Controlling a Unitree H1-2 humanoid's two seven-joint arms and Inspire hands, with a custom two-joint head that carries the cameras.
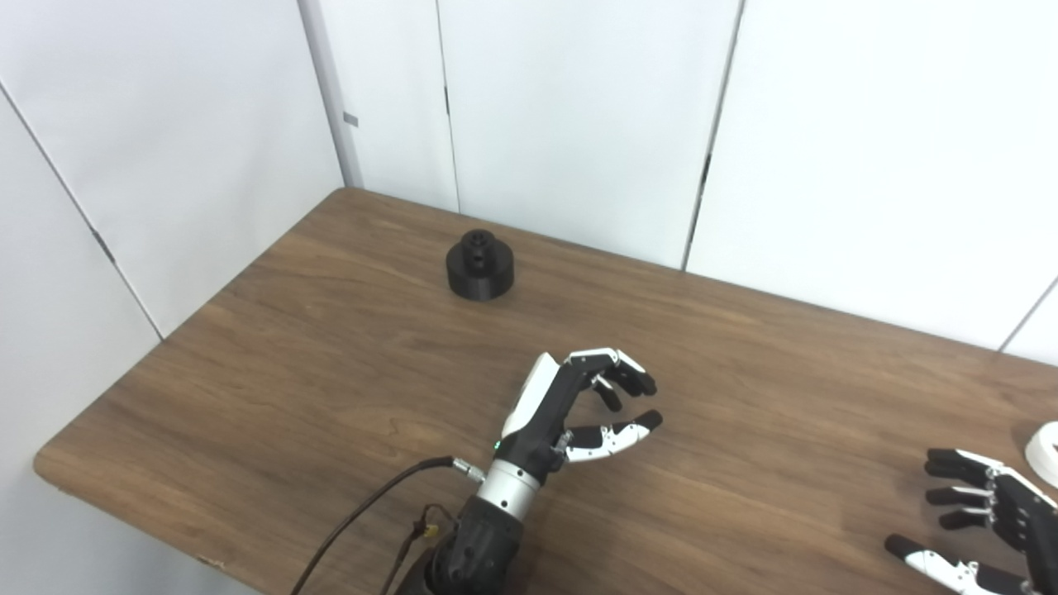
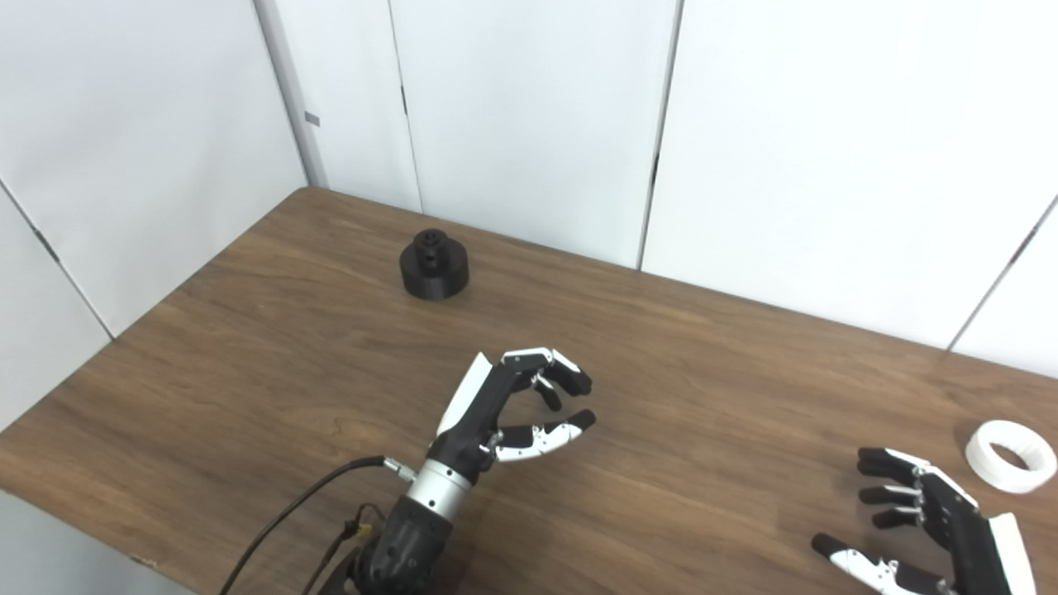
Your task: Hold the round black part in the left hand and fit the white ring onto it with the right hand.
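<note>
Item 1. Table (image 2: pixel 248 397): dark brown wood-grain top, set at an angle to the view, with its far corner at upper left against white wall panels (image 2: pixel 529 116). The near left edge is visible.

Item 2. Round black part (image 2: pixel 434 264): low cylinder with a smaller raised hub on top, the hub pierced with small holes. Stands upright on the table at far left, close to the far corner. Nothing touches it. It is well apart from both hands.

Item 3. White ring (image 2: pixel 1012 456): broad, flat-lying ring with an open centre. Rests on the table at the far right, partly cut off by the frame edge in the left eye view. It lies just beyond and to the right of the right hand, not in contact with it.

Item 4. Left hand (image 2: pixel 504 413): black and white, above the middle of the table, on an arm with a silver wrist collar and a black cable (image 2: pixel 289 516). Fingers (image 2: pixel 562 376) curled partway over a forward-pointing thumb, with a clear gap between them. Holds nothing.

Item 5. Right hand (image 2: pixel 934 521): near right corner of the view, low over the table. Fingers (image 2: pixel 880 475) spread and pointing left, thumb apart below them. Holds nothing.
</note>
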